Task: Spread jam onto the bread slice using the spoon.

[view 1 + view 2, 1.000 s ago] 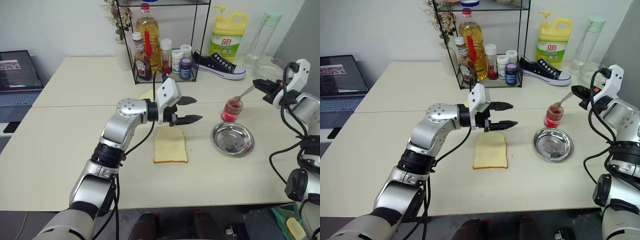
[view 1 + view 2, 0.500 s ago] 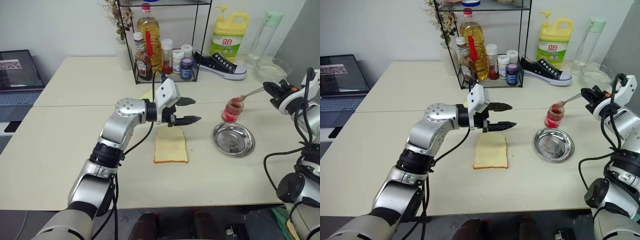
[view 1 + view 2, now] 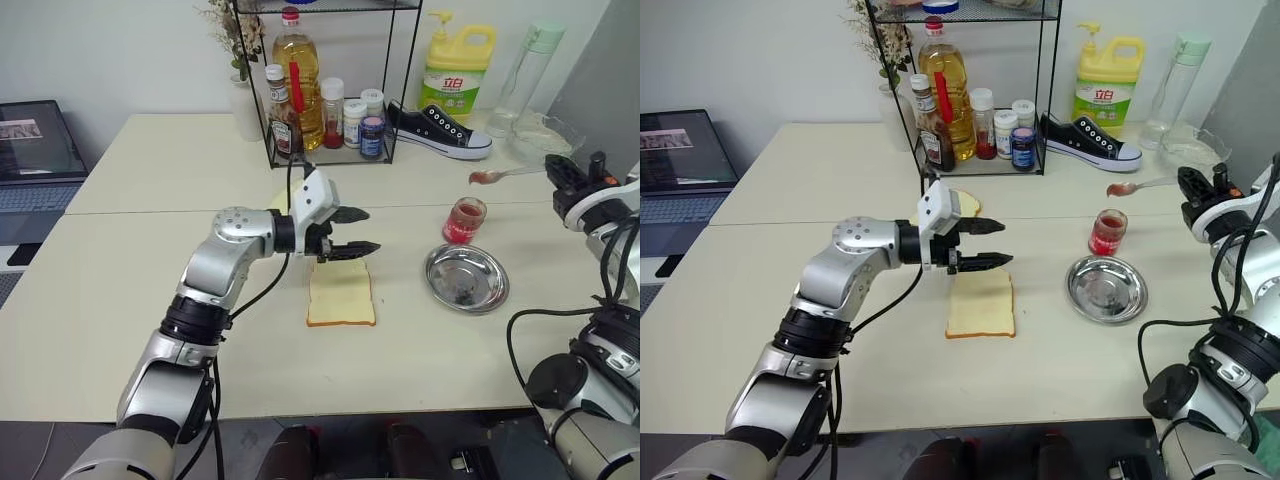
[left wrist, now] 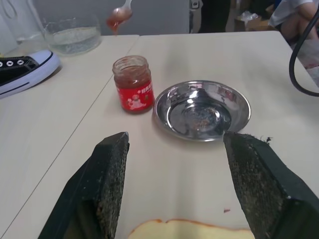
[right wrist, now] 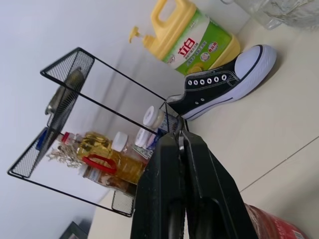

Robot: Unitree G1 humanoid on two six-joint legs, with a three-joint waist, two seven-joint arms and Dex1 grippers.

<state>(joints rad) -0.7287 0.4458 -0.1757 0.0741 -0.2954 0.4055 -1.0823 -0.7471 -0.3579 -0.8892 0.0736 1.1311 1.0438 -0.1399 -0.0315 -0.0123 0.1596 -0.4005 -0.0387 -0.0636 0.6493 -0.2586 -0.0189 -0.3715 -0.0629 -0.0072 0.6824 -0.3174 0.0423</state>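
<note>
My right gripper (image 3: 1193, 186) pinches the spoon (image 3: 1137, 186), seemingly loaded with jam; I carry it level to the bread slice (image 3: 981, 303), left gripper (image 3: 985, 245) open.

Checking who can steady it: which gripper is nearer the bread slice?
Left. The left gripper hovers open well above the bread slice's far edge; the right gripper, holding the spoon, is far right beyond the jam.

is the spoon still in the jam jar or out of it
Out. The spoon is lifted above the jam jar, held in the shut right claw, with red jam on its bowl. The jar stands upright and open on the table.
</note>
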